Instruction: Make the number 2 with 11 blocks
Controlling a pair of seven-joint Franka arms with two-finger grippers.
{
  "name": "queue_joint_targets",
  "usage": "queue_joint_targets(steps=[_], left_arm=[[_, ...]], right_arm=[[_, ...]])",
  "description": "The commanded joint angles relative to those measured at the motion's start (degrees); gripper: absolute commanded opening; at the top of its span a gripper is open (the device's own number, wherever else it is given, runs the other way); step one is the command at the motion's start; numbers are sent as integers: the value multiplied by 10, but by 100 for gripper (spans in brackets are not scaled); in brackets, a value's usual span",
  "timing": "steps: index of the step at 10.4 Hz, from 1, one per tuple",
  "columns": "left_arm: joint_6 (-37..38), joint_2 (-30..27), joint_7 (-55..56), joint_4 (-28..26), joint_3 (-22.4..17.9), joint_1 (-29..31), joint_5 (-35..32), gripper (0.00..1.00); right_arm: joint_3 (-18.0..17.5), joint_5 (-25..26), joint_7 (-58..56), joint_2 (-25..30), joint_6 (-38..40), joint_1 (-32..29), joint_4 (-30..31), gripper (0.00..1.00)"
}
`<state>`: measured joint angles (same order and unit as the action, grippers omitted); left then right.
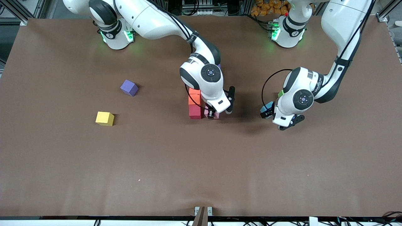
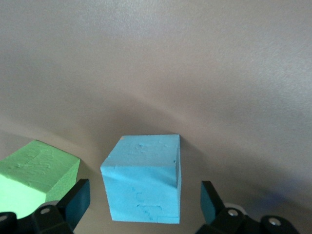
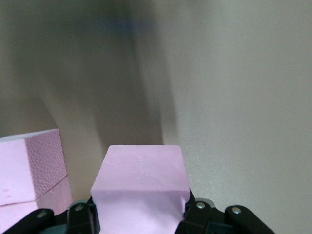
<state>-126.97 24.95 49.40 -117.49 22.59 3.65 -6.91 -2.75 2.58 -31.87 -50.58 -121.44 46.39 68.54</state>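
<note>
My right gripper (image 1: 212, 114) (image 3: 139, 214) is shut on a pink block (image 3: 140, 185) (image 1: 207, 112), low over the table beside a red block (image 1: 195, 111). An orange block (image 1: 194, 97) touches the red one on its side away from the front camera. Two more pink blocks (image 3: 29, 170) lie close beside the held one. The right arm hides the rest of this group. My left gripper (image 1: 267, 112) (image 2: 145, 197) is open, its fingers (image 2: 78, 201) astride a light blue block (image 2: 144, 183) without touching it. A purple block (image 1: 129, 87) and a yellow block (image 1: 105, 118) lie apart toward the right arm's end.
A green cube (image 2: 36, 175) (image 1: 280, 93) sits close beside the light blue block, just outside one left finger. The brown table (image 1: 201, 163) stretches bare toward the front camera.
</note>
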Motion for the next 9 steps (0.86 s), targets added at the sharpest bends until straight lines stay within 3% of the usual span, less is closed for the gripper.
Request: queue_joint_targets(steps=[1, 4, 7, 9], left_arm=[[-21, 18, -4, -5, 5, 8, -8, 100], [-49, 44, -4, -5, 4, 12, -15, 97], [-51, 48, 4, -1, 4, 23, -26, 54], [-50, 43, 11, 4, 4, 25, -22, 48]], right_arm=[[4, 30, -7, -24, 17, 13, -24, 53], [4, 62, -7, -42, 22, 18, -33, 53], [6, 80, -6, -50, 25, 27, -35, 53], [6, 81, -3, -52, 31, 32, -35, 53]])
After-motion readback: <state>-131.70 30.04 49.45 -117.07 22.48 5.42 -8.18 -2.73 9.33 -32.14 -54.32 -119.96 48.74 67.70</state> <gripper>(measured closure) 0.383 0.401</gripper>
